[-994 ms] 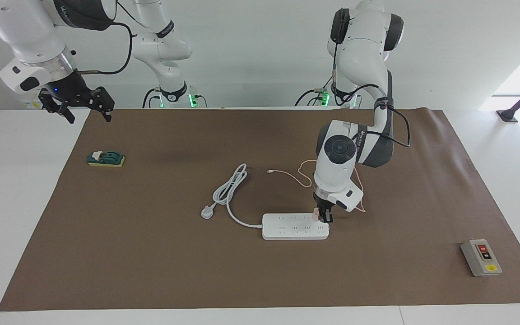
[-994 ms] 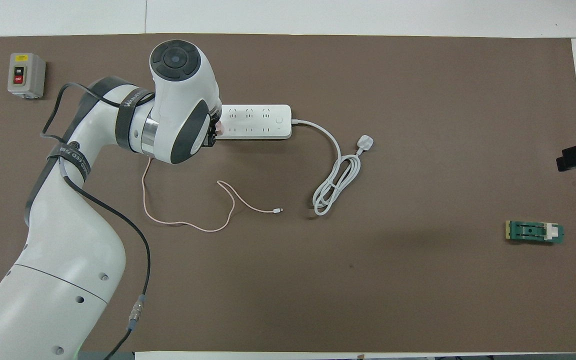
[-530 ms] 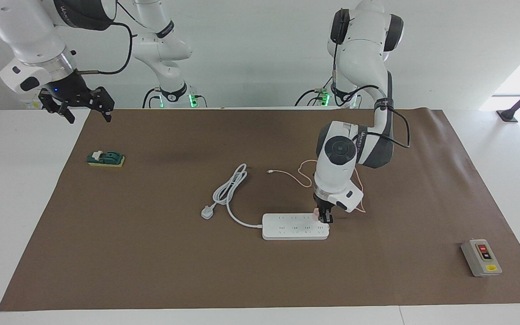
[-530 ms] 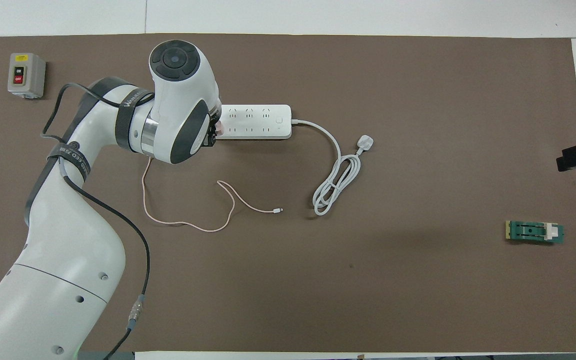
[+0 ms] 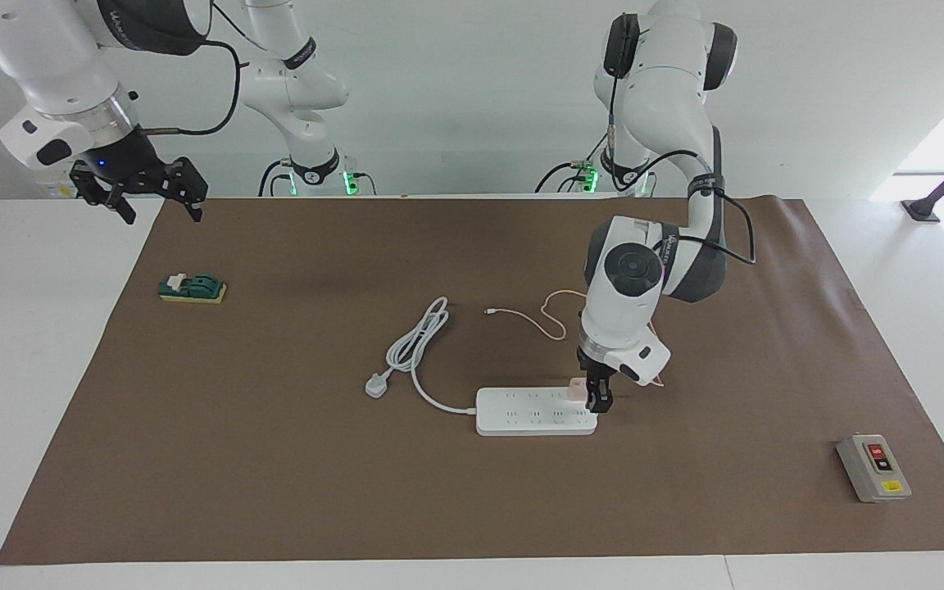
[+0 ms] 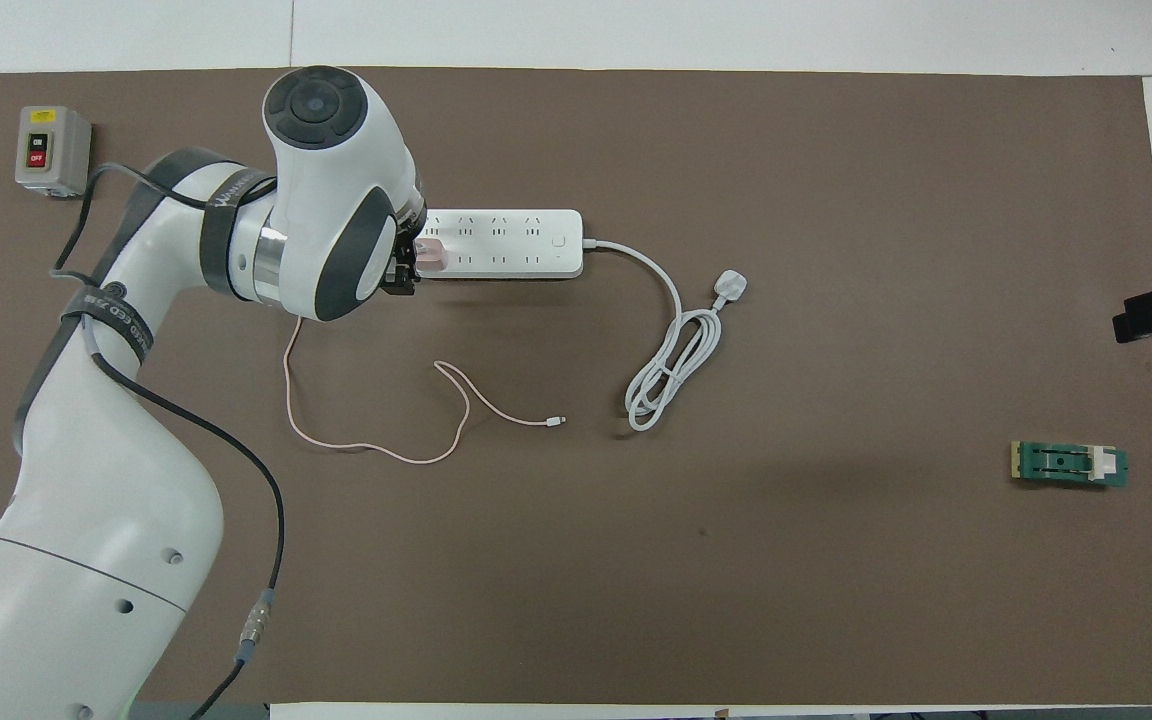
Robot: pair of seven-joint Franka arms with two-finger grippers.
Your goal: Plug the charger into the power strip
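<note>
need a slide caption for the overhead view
Left arm's tool at the end of the white power strip, beside the seated pink charger; its cable trails toward the robots.

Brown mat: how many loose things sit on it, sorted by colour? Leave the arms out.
White: 1, the power strip with its cord and plug.
Pink: 1, the charger with its thin cable, standing on the power strip.
Grey: 1, the switch box.
Green: 1, the small green part.
Total: 4
</note>
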